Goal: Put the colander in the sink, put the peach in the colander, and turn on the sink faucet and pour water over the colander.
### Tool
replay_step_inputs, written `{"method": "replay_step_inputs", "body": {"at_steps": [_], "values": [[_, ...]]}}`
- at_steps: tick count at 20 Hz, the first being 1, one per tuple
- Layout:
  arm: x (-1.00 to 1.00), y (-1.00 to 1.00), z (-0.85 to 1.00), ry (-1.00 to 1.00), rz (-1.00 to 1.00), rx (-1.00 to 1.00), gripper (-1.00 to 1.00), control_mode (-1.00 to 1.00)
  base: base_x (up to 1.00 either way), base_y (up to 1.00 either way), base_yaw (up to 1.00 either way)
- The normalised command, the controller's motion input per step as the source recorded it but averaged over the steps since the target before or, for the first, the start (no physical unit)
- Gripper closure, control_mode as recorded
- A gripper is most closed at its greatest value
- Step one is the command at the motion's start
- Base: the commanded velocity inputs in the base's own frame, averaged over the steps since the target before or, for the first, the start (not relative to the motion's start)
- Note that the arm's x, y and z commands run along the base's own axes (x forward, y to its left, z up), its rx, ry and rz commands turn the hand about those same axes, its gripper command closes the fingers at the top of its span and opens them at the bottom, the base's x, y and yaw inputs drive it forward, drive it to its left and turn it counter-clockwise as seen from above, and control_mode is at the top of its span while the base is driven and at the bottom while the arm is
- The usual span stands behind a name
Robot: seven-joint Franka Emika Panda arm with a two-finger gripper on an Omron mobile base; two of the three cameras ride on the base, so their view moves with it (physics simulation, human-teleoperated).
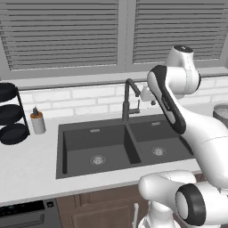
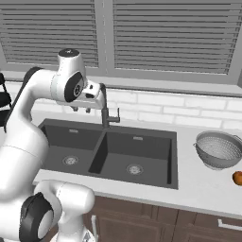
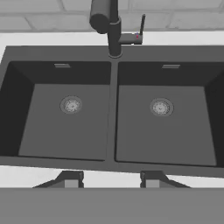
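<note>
Sink (image 2: 142, 146) set into the white counter (image 1: 26, 169), dark grey, two basins, a round metal drain in each; both basins bare. Sink faucet (image 2: 105, 111) stands at the sink's back edge, on the line of the divider between the basins; small side lever upright on its right in the hand view; no stream from the spout.

Colander (image 2: 219, 149) upright on the counter, right of the sink's right edge and well apart from it; silver-grey, perforated. Peach (image 2: 237, 177) on the counter just beside the colander, toward the counter's front edge, at the right border of the right base view; not inside the bowl.

Gripper (image 3: 111, 179) hangs above the sink's front edge, looking down over both basins; the two dark fingertips (image 3: 70, 178) stand apart with a gap between them, nothing between them.

Left end of the counter: black stacked round racks (image 1: 11, 113); orange-capped grey soap bottle (image 1: 38, 121) just beside them, near the back wall.
</note>
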Motion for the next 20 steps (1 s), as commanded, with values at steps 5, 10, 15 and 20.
{"method": "replay_step_inputs", "body": {"at_steps": [5, 10, 15, 20], "values": [[-0.05, -0.09, -0.03, 0.00, -0.01, 0.00, -1.00, -1.00, 0.00, 0.00, 0.00], [-0.20, -0.30, -0.17, 0.00, -0.03, 0.00, -1.00, -1.00, 0.00, 0.00, 0.00], [-0.18, -0.26, -0.17, 0.00, -0.04, 0.00, -1.00, -1.00, 0.00, 0.00, 0.00], [-0.17, -0.19, -0.15, 0.00, -0.02, 0.00, -1.00, -1.00, 0.00, 0.00, 0.00]]}}
